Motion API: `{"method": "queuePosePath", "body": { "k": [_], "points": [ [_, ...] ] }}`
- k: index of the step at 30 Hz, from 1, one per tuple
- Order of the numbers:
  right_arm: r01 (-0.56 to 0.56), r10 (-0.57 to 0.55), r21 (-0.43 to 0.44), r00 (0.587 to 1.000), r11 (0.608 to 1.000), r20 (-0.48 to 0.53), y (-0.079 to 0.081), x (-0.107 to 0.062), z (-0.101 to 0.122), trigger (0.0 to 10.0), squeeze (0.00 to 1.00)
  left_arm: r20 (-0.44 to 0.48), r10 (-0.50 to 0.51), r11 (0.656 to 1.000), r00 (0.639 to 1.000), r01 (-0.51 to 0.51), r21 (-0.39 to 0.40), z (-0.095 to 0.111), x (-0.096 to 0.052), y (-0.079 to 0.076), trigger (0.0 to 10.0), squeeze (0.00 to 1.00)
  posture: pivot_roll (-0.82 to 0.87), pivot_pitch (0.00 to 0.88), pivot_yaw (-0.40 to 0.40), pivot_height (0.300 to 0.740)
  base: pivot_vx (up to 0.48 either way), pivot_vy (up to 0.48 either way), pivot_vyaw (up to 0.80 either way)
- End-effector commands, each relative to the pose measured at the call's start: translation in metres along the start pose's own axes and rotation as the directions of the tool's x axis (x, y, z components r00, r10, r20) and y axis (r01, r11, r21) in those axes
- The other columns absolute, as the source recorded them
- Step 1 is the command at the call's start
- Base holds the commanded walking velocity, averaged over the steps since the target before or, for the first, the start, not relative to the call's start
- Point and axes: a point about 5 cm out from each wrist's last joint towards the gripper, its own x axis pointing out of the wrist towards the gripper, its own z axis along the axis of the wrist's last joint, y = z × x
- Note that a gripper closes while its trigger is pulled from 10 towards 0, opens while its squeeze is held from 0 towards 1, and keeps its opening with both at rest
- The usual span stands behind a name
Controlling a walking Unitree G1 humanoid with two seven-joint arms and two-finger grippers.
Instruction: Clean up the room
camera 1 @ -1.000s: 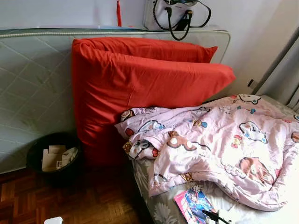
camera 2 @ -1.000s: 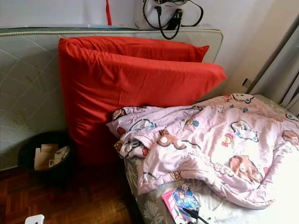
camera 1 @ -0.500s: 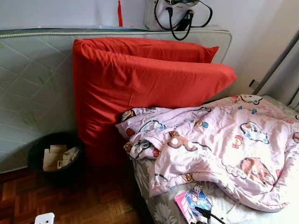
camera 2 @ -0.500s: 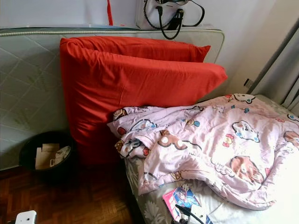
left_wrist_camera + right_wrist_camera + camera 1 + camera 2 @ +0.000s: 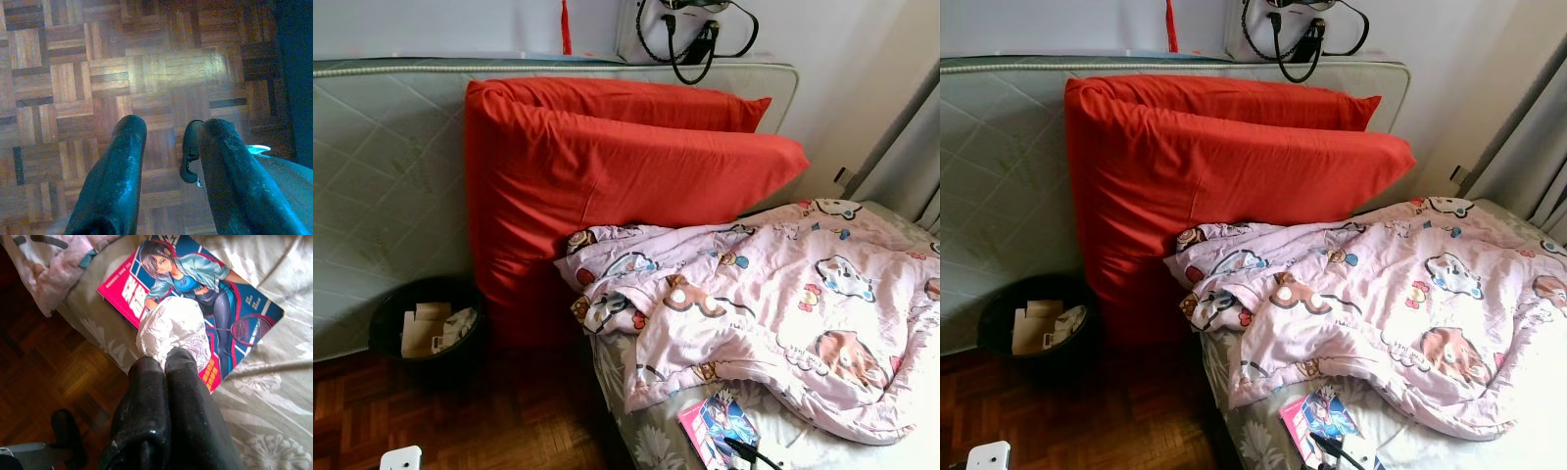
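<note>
A: Right wrist view is showing the right gripper (image 5: 171, 360) with its jaws pressed together on a crumpled white paper ball (image 5: 173, 330), hanging over the magazine (image 5: 195, 308) that is lying on the bed (image 5: 264, 431).

B: And the left gripper (image 5: 171, 147)?

A: Its jaws are standing apart with nothing between them, pointing down at the parquet floor (image 5: 73, 73).

B: What is looking risky?

A: The pinch is catching only the near edge of the ball, as far as I can judge. Paper is crushing easily, so it may be slipping out during the carry and dropping onto the magazine or the floor. The bin (image 5: 426, 328) is sitting well apart, down by the red cushion (image 5: 607, 186), so a long swing or a turn is probably coming, and that is where a loose hold could be failing.

B: Count things for me.

A: I am counting 1 paper ball, 1 magazine, 1 black bin with cardboard scraps inside, 1 folded red cushion leaning against 1 upright mattress (image 5: 382, 186), 1 pink patterned duvet (image 5: 773, 304) bunched on the bed, and 1 handbag (image 5: 680, 29) up on the mattress edge.
</note>
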Motion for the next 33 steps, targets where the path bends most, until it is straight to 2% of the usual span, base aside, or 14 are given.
{"method": "queuePosePath", "body": {
  "k": [1, 14, 18, 25, 32, 33],
  "points": [
    [0.009, -0.009, 0.003, 1.000, 1.000, 0.010, -0.001, 0.001, 0.004, 10.0, 0.00, 0.009, 0.001, 1.000, 1.000, 0.000, -0.013, 0.002, 0.000, -0.001, 10.0, 0.00, 0.06, 0.000, -0.175, 0.740, 0.000, 0.000, 0.00],
    [0.029, -0.029, 0.011, 1.000, 1.000, -0.002, -0.007, -0.002, -0.004, 10.0, 0.00, -0.004, 0.019, 0.999, 1.000, -0.019, -0.032, -0.004, -0.002, 0.003, 10.0, 0.00, 0.07, 0.000, -0.177, 0.740, 0.000, 0.000, 0.00],
    [0.025, -0.025, 0.013, 1.000, 1.000, -0.004, -0.005, -0.002, -0.004, 10.0, 0.00, 0.004, 0.014, 0.999, 1.000, -0.013, -0.034, -0.003, -0.001, 0.004, 10.0, 0.00, 0.08, 0.000, -0.182, 0.740, 0.000, 0.000, 0.00],
    [0.007, -0.007, 0.002, 1.000, 1.000, -0.002, 0.002, 0.000, 0.000, 10.0, 0.00, 0.025, 0.025, 0.995, 0.999, -0.023, -0.095, 0.003, 0.000, 0.005, 10.0, 0.00, 0.11, 0.000, -0.183, 0.740, 0.000, 0.000, 0.00],
    [0.020, -0.020, 0.039, 1.000, 0.999, 0.018, 0.005, 0.002, 0.006, 10.0, 0.00, 0.019, 0.015, 0.998, 1.000, -0.013, -0.058, 0.007, 0.001, 0.002, 10.0, 0.00, 0.14, 0.000, -0.147, 0.740, 0.000, 0.000, 0.00],
    [0.036, -0.037, 0.058, 0.999, 0.998, 0.019, 0.002, 0.002, 0.007, 10.0, 0.00, 0.011, 0.000, 1.000, 1.000, 0.000, -0.022, 0.007, 0.002, -0.001, 10.0, 0.00, 0.16, 0.000, -0.125, 0.740, 0.000, 0.000, 0.00]
  ]
}}
